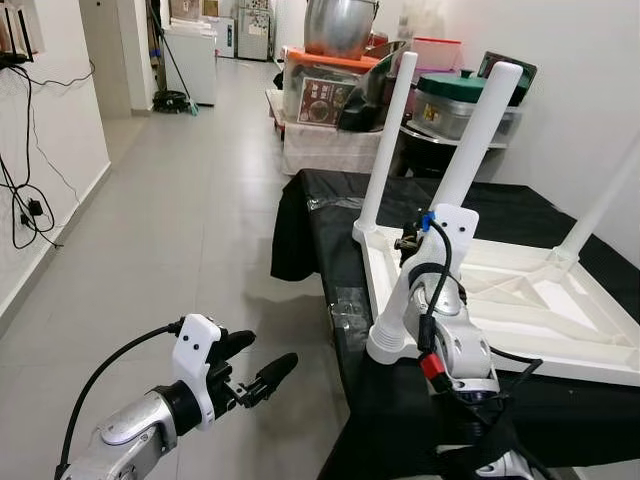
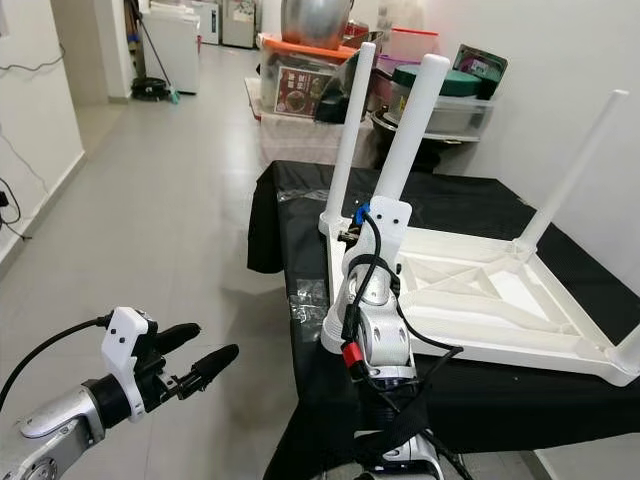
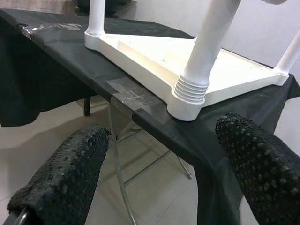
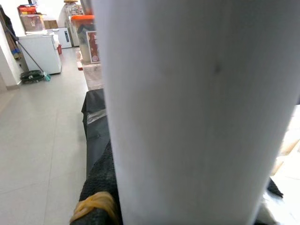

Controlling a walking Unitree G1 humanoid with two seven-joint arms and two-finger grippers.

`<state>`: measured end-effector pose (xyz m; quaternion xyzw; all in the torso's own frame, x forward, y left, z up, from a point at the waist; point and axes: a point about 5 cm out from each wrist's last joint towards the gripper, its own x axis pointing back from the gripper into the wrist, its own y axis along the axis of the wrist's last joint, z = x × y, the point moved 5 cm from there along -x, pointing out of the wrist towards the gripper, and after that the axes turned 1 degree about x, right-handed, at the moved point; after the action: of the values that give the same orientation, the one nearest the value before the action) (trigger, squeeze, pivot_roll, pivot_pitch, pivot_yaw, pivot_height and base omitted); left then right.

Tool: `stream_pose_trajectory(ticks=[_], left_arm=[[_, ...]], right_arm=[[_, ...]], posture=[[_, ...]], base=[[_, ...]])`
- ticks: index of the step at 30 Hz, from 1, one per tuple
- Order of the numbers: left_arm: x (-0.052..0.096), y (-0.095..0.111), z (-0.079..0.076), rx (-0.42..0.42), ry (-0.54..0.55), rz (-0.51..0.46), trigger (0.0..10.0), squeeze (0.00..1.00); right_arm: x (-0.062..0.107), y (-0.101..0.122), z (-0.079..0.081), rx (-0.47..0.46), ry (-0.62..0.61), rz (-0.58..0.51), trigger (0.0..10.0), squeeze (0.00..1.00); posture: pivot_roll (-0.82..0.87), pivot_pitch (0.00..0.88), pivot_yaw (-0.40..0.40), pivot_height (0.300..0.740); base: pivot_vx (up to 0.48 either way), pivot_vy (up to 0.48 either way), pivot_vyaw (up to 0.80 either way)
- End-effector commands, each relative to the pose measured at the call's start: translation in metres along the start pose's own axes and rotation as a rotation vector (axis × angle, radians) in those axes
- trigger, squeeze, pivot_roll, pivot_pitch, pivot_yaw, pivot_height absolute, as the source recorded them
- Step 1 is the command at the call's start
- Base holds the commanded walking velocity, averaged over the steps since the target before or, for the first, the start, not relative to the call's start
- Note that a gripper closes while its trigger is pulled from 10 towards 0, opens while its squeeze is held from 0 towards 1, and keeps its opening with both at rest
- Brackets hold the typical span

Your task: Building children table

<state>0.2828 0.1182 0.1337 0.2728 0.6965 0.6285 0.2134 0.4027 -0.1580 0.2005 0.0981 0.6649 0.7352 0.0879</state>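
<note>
No legible text. The red-brown printed box (image 1: 324, 100) beside the clear orange-lidded storage bin (image 1: 330, 75) carries markings too small to read.

Pale tiled floor (image 1: 190, 200), white walls (image 1: 60, 110), cluttered shelves (image 1: 330, 140).

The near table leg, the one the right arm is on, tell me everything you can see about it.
The near table leg is a smooth white tube, plastic by the look, with a rounded top. It leans slightly, and its ribbed collar sits in the near corner socket of the upturned white tabletop. That tabletop lies on a black-draped work table. The right end effector is at the leg's lower half; its wrist view shows the tube pressed close against a black finger. The left end effector hangs open, apart from the leg.
</note>
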Motion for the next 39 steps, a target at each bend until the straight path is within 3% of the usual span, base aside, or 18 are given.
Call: stream_pose_trajectory(ticks=[1, 21, 22, 23, 39], left_arm=[[-0.001, -0.002, -0.001, 0.007, -0.015, 0.007, 10.0, 0.00], [-0.002, -0.002, -0.002, 0.007, -0.024, 0.010, 10.0, 0.00], [-0.002, -0.002, -0.002, 0.007, -0.024, 0.010, 10.0, 0.00], [-0.002, -0.002, -0.002, 0.007, -0.025, 0.011, 10.0, 0.00], [-0.002, -0.003, -0.001, 0.004, -0.033, 0.018, 10.0, 0.00]], right_arm=[[0.001, -0.050, -0.024, 0.058, -0.062, 0.180, 10.0, 0.00], [0.001, -0.038, -0.019, 0.030, -0.018, 0.148, 10.0, 0.00], [0.001, -0.036, -0.019, 0.026, -0.017, 0.144, 10.0, 0.17], [0.001, -0.035, -0.018, 0.017, -0.014, 0.139, 10.0, 1.00], [0.005, 0.004, -0.017, -0.049, 0.010, -0.016, 10.0, 1.00]], posture=[[0.07, 0.000, -0.103, 0.740], [0.07, 0.000, -0.101, 0.740], [0.07, 0.000, -0.101, 0.740], [0.07, 0.000, -0.101, 0.740], [0.06, 0.000, -0.091, 0.740]], base=[[0.000, 0.000, 0.00], [0.000, 0.000, 0.00], [0.000, 0.000, 0.00], [0.000, 0.000, 0.00], [0.000, 0.000, 0.00]])
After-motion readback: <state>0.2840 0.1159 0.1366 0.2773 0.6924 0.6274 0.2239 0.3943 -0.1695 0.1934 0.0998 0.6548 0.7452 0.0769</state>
